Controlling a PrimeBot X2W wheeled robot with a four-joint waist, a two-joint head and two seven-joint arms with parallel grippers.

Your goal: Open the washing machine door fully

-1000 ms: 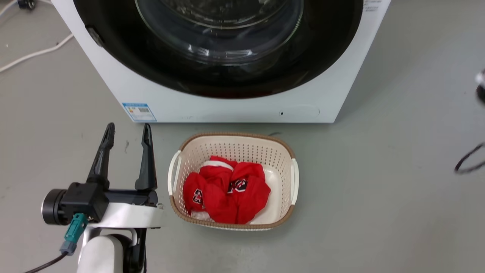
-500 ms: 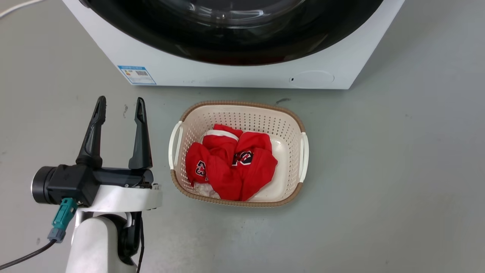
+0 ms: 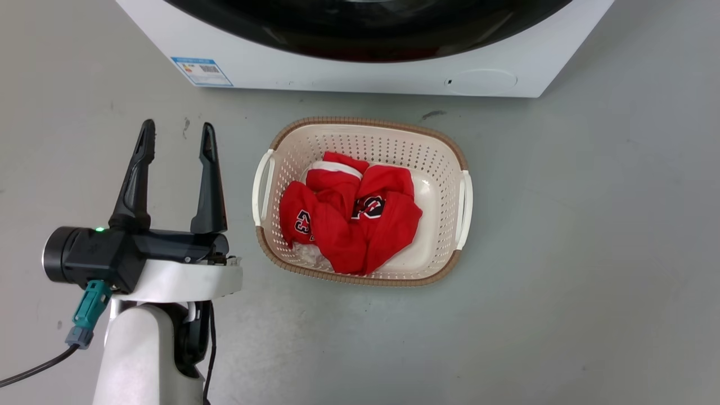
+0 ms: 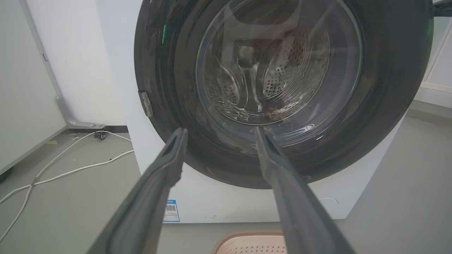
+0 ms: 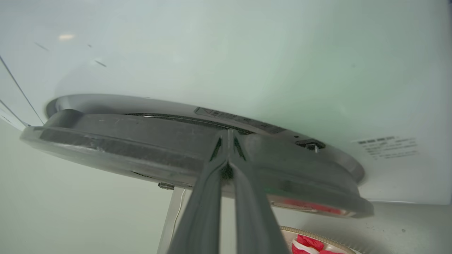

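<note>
the washing machine (image 3: pixel 337 76) stands on the floor ahead of us, white front facing. its door (image 4: pixel 388 88) covers the drum mouth; in the right wrist view its rim sits slightly proud of the panel. we judge it heavy, rigid, glossy and slippery. the glass bowl (image 4: pixel 279 63) is fragile, so hold belongs at the rim, opposite the grey hinge fitting (image 4: pixel 146 103). the left gripper (image 3: pixel 177 128) has fingers spread wide, empty. the right gripper (image 5: pixel 228 134) has fingers pressed together, tips against the door rim.
</note>
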